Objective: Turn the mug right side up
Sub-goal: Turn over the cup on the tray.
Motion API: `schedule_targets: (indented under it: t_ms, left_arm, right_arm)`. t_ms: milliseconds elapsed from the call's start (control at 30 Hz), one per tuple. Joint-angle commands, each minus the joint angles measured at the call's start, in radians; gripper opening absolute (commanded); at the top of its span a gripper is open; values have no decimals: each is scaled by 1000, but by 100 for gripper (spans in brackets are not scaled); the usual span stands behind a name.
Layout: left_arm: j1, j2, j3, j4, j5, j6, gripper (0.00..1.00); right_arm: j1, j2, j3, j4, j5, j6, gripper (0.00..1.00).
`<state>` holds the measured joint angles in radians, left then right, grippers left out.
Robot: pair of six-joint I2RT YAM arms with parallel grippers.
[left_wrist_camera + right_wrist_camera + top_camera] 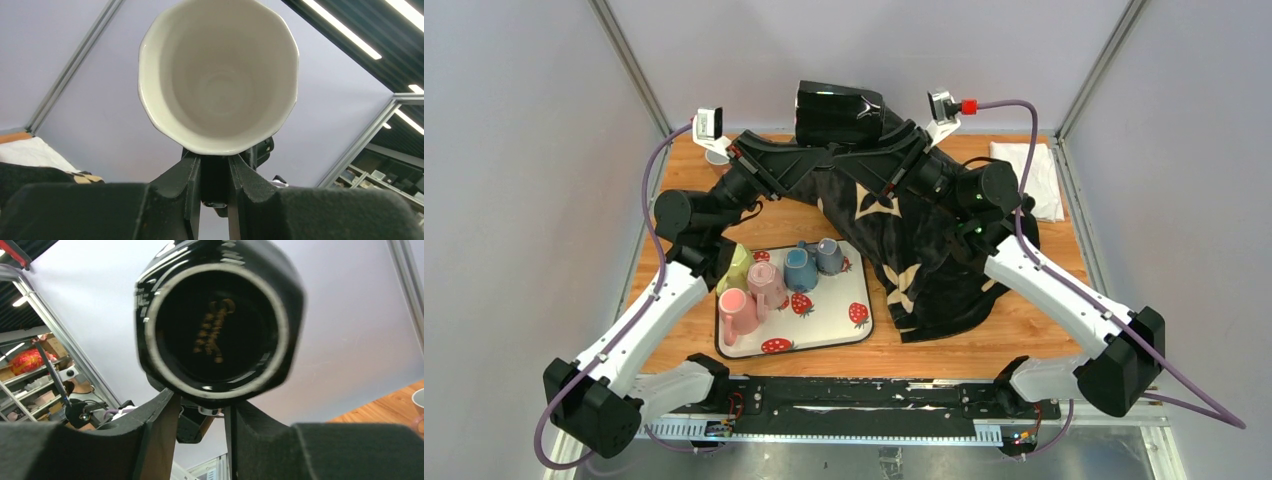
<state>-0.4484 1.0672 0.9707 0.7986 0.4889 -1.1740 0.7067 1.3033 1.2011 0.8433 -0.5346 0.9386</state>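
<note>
A black mug with a white inside hangs on its side high over the back of the table, between both arms. The left wrist view looks straight into its white mouth. Its glossy black base fills the right wrist view. My left gripper is shut on the mug's dark handle just below the rim, and in the top view this gripper sits under the mug. My right gripper stands under the base with its fingers apart and a gap showing between them; in the top view it comes in from the right.
A strawberry-print tray at front left carries several small mugs in pink, blue and yellow-green. A black patterned cloth covers the middle. A white cloth lies at back right, and a pale cup at back left.
</note>
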Motion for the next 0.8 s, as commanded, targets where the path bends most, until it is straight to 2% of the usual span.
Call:
schedule_targets:
  t_ms: [0, 167, 267, 533, 767]
  left_arm:
    - [-6, -16, 25, 56, -12, 24, 0]
    - [-6, -30, 22, 24, -18, 44, 0]
    - [-5, -45, 17, -14, -28, 71, 0]
    - [-4, -96, 40, -196, -53, 207, 0]
    - [1, -132, 65, -422, -91, 370, 0]
  right_arm:
    - [30, -57, -22, -3, 18, -63, 45]
    - [31, -74, -43, -34, 58, -80, 61]
    - [31, -93, -73, -60, 92, -95, 65]
    - [31, -165, -204, -145, 161, -117, 67]
    - [32, -255, -323, -250, 169, -168, 67]
